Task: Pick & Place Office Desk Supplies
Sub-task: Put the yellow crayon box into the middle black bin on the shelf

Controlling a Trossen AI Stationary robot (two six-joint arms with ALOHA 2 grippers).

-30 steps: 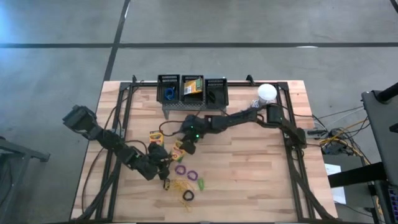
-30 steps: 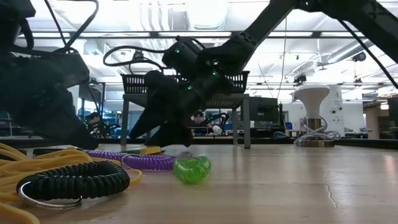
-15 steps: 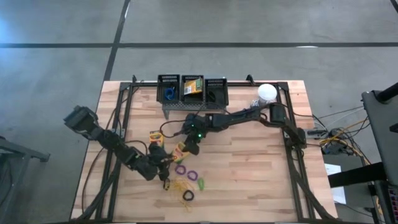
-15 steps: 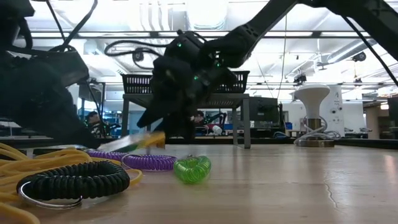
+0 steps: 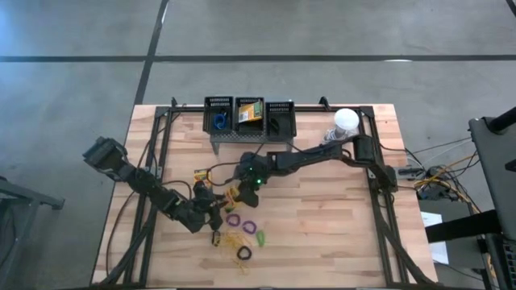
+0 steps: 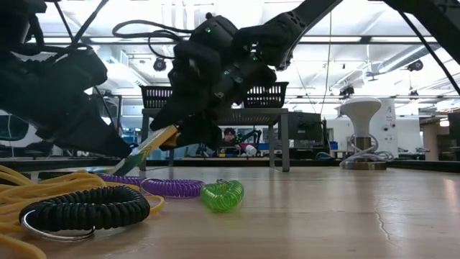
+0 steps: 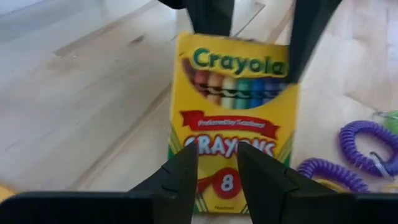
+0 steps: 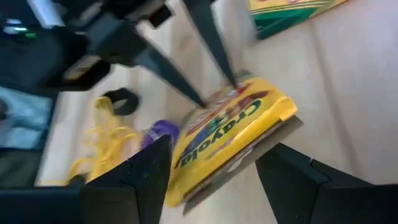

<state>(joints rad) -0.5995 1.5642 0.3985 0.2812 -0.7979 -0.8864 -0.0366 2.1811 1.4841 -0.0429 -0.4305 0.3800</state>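
My right gripper (image 5: 240, 188) is part open around a yellow-green crayon box (image 7: 233, 106) above the table's middle. My left gripper (image 7: 217, 158) has its fingertips over the box's lower end; whether they touch it I cannot tell. A second crayon box (image 5: 201, 176) lies flat on the table. A third (image 5: 251, 113) sits in the middle black mesh basket. A blue loop (image 5: 218, 121) sits in the left basket, and the right basket (image 5: 280, 115) shows dark. Purple loops (image 6: 172, 187), a green loop (image 6: 221, 196), a black loop (image 6: 85, 208) and yellow bands (image 5: 230, 240) lie near the table's near edge. My right gripper has its fingers around the crayon box at the upper end (image 7: 239, 62), not shut on it. The fingers come slanting down from the far right. The box (image 6: 152, 147) is tilted, its lower end by my left gripper's fingertips, close above the table.
The baskets stand on a grey perforated stand (image 5: 242, 138) at the far edge. A white dome-shaped object (image 5: 346, 120) stands far right. Black frame rails (image 5: 377, 201) run along both sides. Bare wood lies to the right of the loops.
My left gripper has risen. The crayon box has come up off the table and is now tilted instead of lying flat; whether my left fingertips touch it I cannot tell. My right gripper has risen too, around the box's upper end.
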